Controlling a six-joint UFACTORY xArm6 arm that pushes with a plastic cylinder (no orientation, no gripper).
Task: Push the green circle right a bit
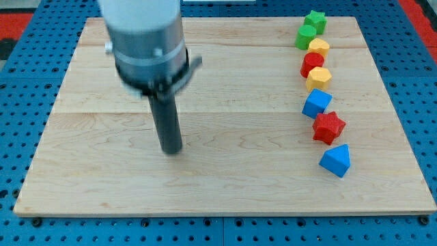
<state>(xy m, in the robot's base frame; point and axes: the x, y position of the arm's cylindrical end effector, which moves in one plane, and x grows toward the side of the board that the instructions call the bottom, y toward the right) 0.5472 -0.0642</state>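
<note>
The worktop (225, 184) is a pale wooden board, bare across its left and middle. My tip (171, 151) rests left of centre, well apart from every block; there is no gripper here, only the rod, so nothing opens or closes. The step in hand looks like the approach. The green circle (305, 37) lies near the view's top right, just below the green star (315, 21) and touching a yellow block (318, 48). Next, I judge, my tip must reach its left side.

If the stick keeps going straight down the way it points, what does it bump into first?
Only the wooden board. My tip points straight down and seems to rest on it already. No block is near; the green circle sits far toward the view's right.
</note>
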